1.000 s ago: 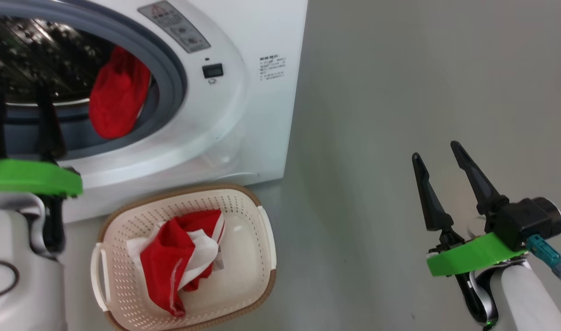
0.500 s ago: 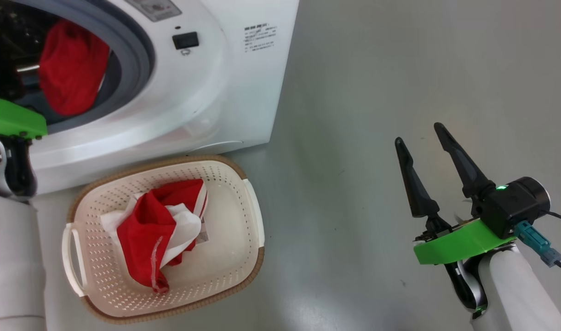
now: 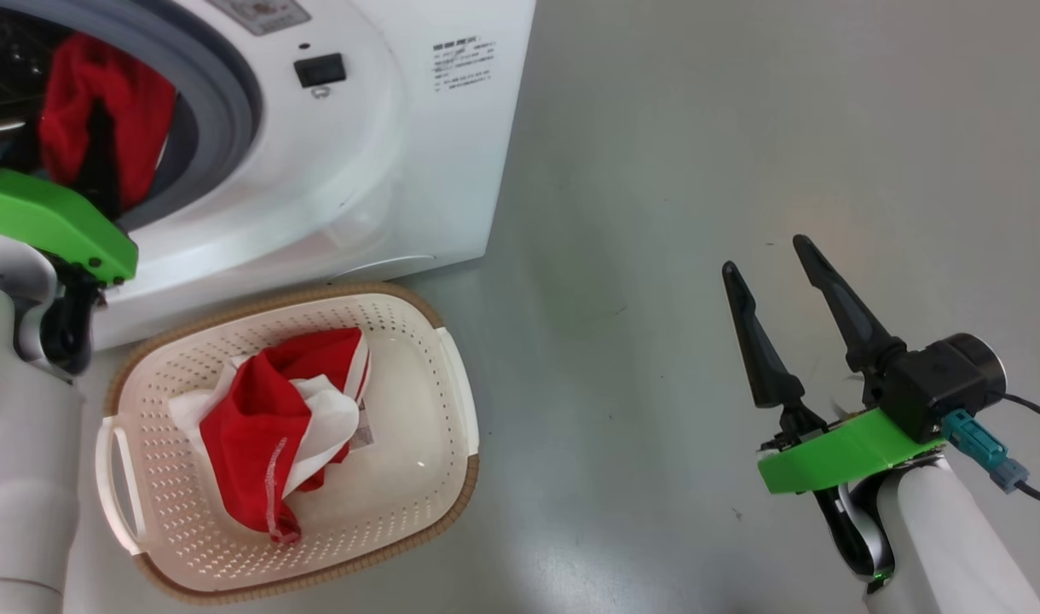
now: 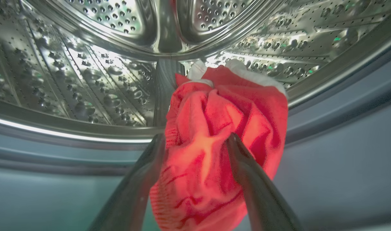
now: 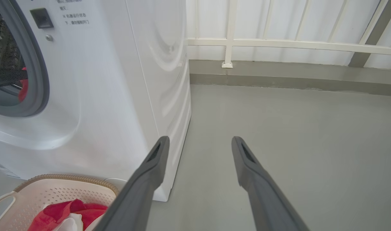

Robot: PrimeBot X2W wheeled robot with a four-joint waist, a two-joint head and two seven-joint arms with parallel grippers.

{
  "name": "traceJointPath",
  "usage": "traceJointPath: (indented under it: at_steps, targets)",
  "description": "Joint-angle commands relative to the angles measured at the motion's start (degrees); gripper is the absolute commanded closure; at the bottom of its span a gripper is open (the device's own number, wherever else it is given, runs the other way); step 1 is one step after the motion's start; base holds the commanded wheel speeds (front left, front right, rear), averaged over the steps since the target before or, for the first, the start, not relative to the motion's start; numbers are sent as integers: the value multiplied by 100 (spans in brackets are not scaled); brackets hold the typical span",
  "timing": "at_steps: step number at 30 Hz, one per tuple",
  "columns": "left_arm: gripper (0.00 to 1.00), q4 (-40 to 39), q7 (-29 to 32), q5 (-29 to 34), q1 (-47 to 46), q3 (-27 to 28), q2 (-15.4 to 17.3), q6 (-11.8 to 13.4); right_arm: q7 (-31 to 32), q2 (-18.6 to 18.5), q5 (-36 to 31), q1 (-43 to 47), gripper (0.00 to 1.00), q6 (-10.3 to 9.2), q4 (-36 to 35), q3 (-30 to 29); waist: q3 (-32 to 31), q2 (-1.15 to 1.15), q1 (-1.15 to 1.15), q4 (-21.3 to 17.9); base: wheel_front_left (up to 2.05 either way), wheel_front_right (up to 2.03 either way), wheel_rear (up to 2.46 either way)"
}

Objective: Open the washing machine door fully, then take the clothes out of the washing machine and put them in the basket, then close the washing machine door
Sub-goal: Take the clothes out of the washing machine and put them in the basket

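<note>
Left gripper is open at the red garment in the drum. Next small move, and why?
Probably shut the left gripper on the red garment: in the left wrist view its open fingers straddle a fold of cloth hanging at the drum lip, so a grip looks ready.

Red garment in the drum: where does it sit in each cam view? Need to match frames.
Head view: the red garment is upper left, inside the machine opening.
Left wrist view: the garment is at centre, between the fingers of the left gripper.
Right wrist view: a red sliver at the left edge.
Shared landmark: the grey rubber ring.
</note>
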Motion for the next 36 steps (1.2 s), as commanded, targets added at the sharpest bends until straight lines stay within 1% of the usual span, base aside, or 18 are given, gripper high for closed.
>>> traceJointPath:
  at_steps: [1,6,7,9,12,14,17,20,23,27,31,36]
  targets:
    - [0,-50,95,-78,-155,-3,319,-31,-36,-2,59,-106,0,35,-116,160,12,0,0,-21,0,0,0]
    - [0,137,396,-214,-215,-300,446,-31,-36,13,84,-112,0,35,-104,183,24,0,0,-63,0,0,0]
    - [18,165,444,-228,-230,-358,474,-31,-36,16,88,-113,0,35,-103,187,27,0,0,-71,0,0,0]
    - [100,203,484,-227,-252,-478,510,-31,-36,22,100,-115,0,35,-97,191,31,0,0,-81,0,0,0]
    - [100,302,496,-228,-282,-587,583,-31,-36,33,111,-119,0,35,-88,197,35,0,0,-93,0,0,0]
    - [100,369,365,-195,-313,-601,618,0,-36,38,115,-120,0,35,-84,195,36,0,0,-92,0,0,0]
    - [100,408,12,-146,-356,-589,647,109,-36,45,121,-132,0,35,-76,176,39,0,0,-81,0,0,0]
    - [100,400,-531,-47,-367,-573,677,327,-36,49,118,-137,0,35,-71,146,31,0,0,-56,0,0,0]
    - [100,414,-868,-55,-313,-539,616,381,-36,53,111,-136,0,35,-61,131,-2,0,0,-23,0,0,0]
    - [100,380,-1055,-34,-224,-515,607,391,-36,55,107,-144,0,35,-47,117,-47,0,0,15,0,0,0]
    - [100,133,-1160,7,-31,-411,596,417,-36,55,99,-142,0,35,-32,95,-136,0,0,69,0,0,0]
    - [100,-752,-1170,177,452,-57,554,505,-36,55,89,-101,0,35,-18,74,-273,0,0,171,0,0,0]
